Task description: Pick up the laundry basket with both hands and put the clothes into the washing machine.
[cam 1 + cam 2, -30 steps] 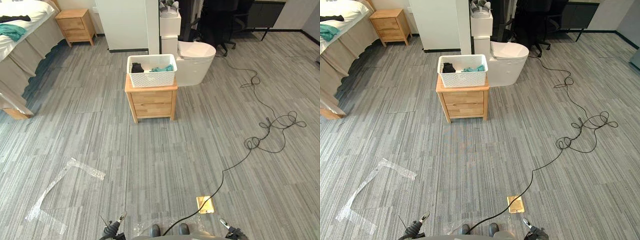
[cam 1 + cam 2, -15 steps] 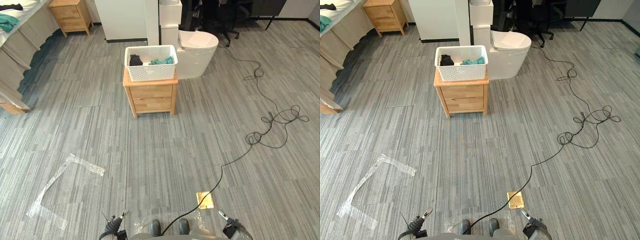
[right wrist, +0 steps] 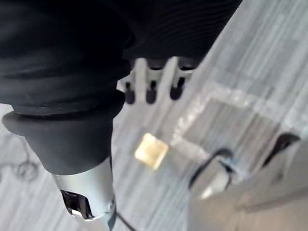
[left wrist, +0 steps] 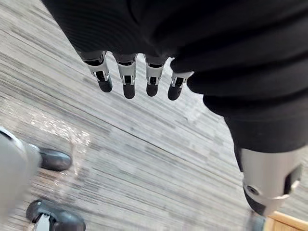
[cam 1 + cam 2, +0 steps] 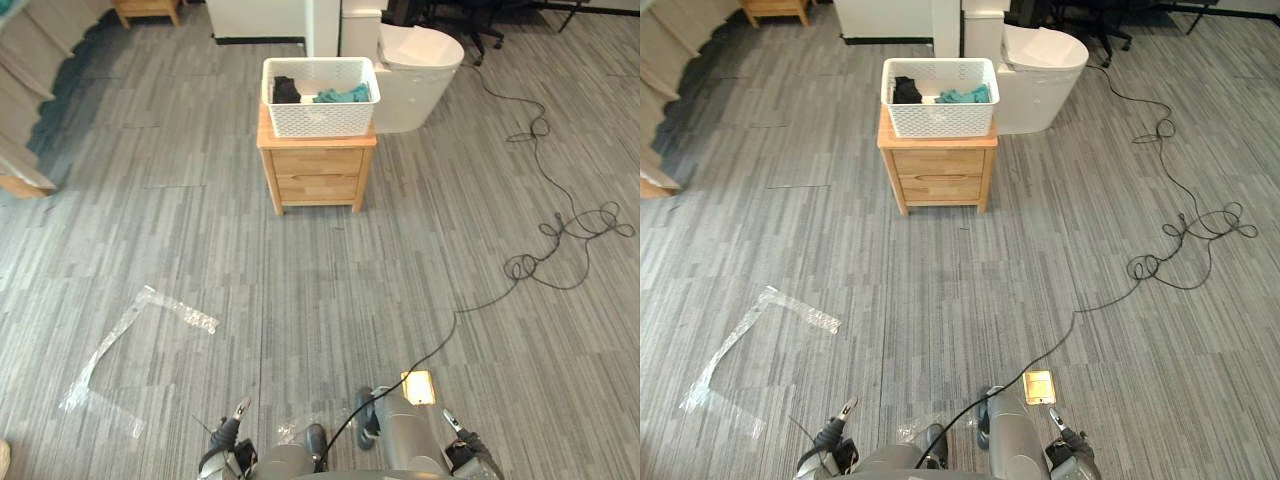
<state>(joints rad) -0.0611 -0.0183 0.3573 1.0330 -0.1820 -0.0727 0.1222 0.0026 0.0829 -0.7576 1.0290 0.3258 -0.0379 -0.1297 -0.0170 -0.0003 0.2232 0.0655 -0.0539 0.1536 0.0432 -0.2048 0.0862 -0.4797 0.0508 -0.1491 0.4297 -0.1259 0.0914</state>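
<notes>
A white laundry basket [image 5: 320,95] stands on a small wooden nightstand [image 5: 317,170] far ahead of me, holding a black garment [image 5: 286,90] and a teal one [image 5: 345,96]. Just behind it to the right is a white rounded unit [image 5: 420,65]. Both hands hang low at my sides, well short of the basket. My left hand [image 4: 127,79] has straight fingers over bare floor and holds nothing. My right hand [image 3: 151,84] is likewise open and empty, above the floor.
Strips of clear tape [image 5: 130,340] lie on the grey plank floor at the left. A brass floor plate [image 5: 418,387] sits near my feet. A bed edge [image 5: 25,150] runs along the far left, and a white cabinet [image 5: 260,15] stands behind the nightstand.
The whole picture has shifted: the camera moved forward and tipped down, so nightstand and basket look nearer. The basket stays put, and both hands still hang low.
</notes>
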